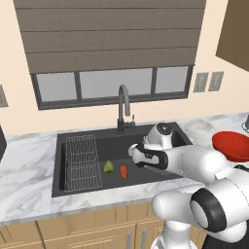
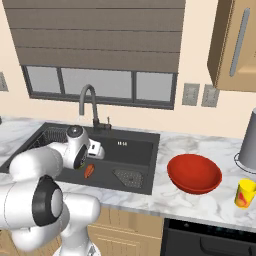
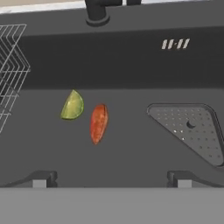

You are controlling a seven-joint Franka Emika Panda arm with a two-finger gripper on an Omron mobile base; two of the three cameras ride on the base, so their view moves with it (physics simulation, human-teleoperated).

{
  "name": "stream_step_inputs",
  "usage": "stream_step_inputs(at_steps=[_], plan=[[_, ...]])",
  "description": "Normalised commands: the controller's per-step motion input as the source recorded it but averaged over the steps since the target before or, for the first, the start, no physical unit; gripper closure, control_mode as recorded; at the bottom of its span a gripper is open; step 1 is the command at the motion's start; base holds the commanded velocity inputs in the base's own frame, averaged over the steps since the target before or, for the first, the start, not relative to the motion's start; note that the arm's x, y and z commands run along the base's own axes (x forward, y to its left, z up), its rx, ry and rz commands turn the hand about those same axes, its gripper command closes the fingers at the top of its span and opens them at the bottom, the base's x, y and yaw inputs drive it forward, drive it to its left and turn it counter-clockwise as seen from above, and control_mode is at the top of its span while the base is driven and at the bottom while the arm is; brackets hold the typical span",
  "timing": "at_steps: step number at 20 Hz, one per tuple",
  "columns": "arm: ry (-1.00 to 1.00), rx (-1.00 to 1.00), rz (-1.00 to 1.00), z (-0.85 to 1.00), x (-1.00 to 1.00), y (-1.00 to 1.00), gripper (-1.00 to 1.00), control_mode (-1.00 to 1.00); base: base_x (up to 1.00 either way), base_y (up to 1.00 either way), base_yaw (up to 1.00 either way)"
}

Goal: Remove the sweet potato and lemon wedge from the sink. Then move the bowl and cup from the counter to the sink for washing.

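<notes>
Lemon wedge (image 3: 72,106) just left of sweet potato (image 3: 98,123) in sink (image 3: 131,70); bowl (image 2: 194,173), cup (image 2: 245,193) on counter (image 2: 200,145).

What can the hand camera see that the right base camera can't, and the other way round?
Hand view's extra: the lemon wedge, lying just beside the sweet potato on the floor of the sink. Right base view's extra: the red bowl and the yellow cup on the counter, right of the sink, plus the window. Both share: the sweet potato, the corner drain grate and the dark faucet.
</notes>
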Motion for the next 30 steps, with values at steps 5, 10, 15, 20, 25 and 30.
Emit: stream_step_inputs(at_steps=[5, 10, 15, 20, 25, 30], plan=[[0.02, 0.00, 0.00, -0.16, 0.08, 0.08, -1.00, -1.00, 0.00, 0.00, 0.00], [0.09, 0.00, 0.00, -0.15, 0.10, 0.07, -1.00, -1.00, 0.00, 0.00, 0.00], [0.11, 0.00, 0.00, -0.14, 0.11, 0.04, -1.00, -1.00, 0.00, 0.00, 0.00], [0.05, 0.00, 0.00, -0.15, 0.10, 0.04, -1.00, -1.00, 0.00, 0.00, 0.00], [0.00, 0.00, 0.00, -0.18, 0.08, 0.05, -1.00, -1.00, 0.00, 0.00, 0.00], [0.00, 0.00, 0.00, -0.21, 0.06, 0.04, -1.00, -1.00, 0.00, 0.00, 0.00]])
